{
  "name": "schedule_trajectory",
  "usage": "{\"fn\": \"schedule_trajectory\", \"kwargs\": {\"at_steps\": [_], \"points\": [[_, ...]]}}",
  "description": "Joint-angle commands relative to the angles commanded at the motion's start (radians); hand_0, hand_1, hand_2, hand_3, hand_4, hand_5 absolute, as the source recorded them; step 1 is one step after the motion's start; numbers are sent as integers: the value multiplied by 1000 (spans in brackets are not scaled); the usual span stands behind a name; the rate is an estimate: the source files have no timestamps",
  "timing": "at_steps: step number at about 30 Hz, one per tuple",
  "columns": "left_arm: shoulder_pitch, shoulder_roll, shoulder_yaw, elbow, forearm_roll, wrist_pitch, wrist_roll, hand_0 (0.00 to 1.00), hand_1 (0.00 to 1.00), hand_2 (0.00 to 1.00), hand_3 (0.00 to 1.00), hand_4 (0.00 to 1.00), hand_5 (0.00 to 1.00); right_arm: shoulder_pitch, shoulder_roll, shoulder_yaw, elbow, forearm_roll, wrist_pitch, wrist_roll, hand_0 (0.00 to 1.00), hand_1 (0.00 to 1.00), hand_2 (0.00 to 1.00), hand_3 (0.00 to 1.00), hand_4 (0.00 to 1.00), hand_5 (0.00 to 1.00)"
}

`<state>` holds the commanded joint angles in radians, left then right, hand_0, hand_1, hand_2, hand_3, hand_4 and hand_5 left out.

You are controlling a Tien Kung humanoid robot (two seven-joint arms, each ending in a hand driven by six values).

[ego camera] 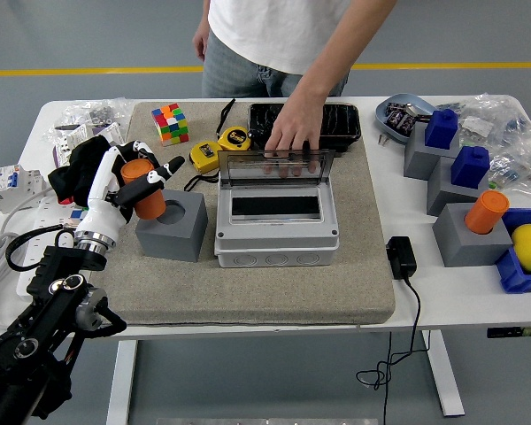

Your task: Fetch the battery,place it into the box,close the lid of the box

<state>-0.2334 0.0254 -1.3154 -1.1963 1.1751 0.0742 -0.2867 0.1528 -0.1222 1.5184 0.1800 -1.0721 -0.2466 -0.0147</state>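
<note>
Our left hand [128, 181] grips the orange battery [144, 189], lifted beside the grey block [170, 227]. At two o'clock, a person's hand [292, 133] holds the box [276, 221] lid [274, 166] open.

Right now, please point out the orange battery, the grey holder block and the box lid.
battery [147, 201], head view, on its orange side below the fingers.
holder block [170, 237], head view, on its front face.
box lid [273, 167], head view, on the clear panel, held upright by the person's hand.
</note>
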Motion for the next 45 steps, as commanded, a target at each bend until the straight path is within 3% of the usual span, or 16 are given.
{"fn": "schedule_trajectory", "kwargs": {"at_steps": [4, 9, 15, 16, 20, 21, 22, 27, 28, 33, 34, 45], "points": [[-11, 9, 12, -42, 60, 13, 2, 22, 2, 2, 2, 998, 205, 1, 0, 0, 0, 0, -1, 1, 878, 855, 816, 819, 998, 998], [-34, 31, 48, -111, 202, 37, 5, 22, 2, 2, 2, 998, 205, 2, 0, 2, 0, -2, -1, 1, 878, 855, 816, 819, 998, 998], [-81, 73, 151, -190, 422, 77, 20, 23, 2, 2, 2, 998, 238, 4, -4, 9, 0, -7, -3, -1, 878, 856, 816, 819, 998, 998], [-89, 78, 169, -199, 448, 83, 22, 23, 2, 2, 2, 998, 416, 5, -5, 10, 0, -8, -3, -1, 879, 856, 816, 819, 998, 998], [-126, 92, 270, -211, 537, 101, 27, 23, 2, 2, 2, 998, 416, 8, -7, 13, 0, -9, -4, -2, 879, 856, 816, 819, 998, 998], [-134, 93, 289, -209, 545, 102, 28, 23, 2, 2, 2, 998, 416, 9, -7, 13, 0, -8, -4, -2, 879, 856, 816, 819, 998, 998], [-138, 93, 298, -209, 547, 102, 29, 27, 2, 2, 2, 998, 492, 9, -8, 12, 0, -8, -4, -2, 878, 856, 816, 819, 998, 998], [-187, 81, 376, -168, 554, 105, 37, 27, 2, 2, 2, 998, 492, 13, -10, 14, 0, -10, -5, -3, 878, 856, 816, 819, 998, 998], [-194, 79, 386, -161, 548, 105, 39, 27, 2, 2, 2, 998, 554, 14, -11, 13, 0, -8, -5, -3, 878, 856, 816, 819, 998, 998], [-238, 61, 456, -110, 529, 105, 44, 27, 2, 2, 2, 998, 554, 15, -14, 13, 0, -10, -7, -5, 878, 856, 816, 819, 998, 998], [-247, 56, 470, -97, 527, 106, 43, 32, 2, 2, 2, 998, 604, 16, -14, 13, 0, -10, -8, -5, 879, 856, 816, 819, 998, 998], [-318, 4, 546, 52, 474, 119, 17, 32, 2, 2, 2, 993, 614, 20, -14, 5, 0, -5, -11, -4, 879, 857, 816, 818, 998, 998]]}}
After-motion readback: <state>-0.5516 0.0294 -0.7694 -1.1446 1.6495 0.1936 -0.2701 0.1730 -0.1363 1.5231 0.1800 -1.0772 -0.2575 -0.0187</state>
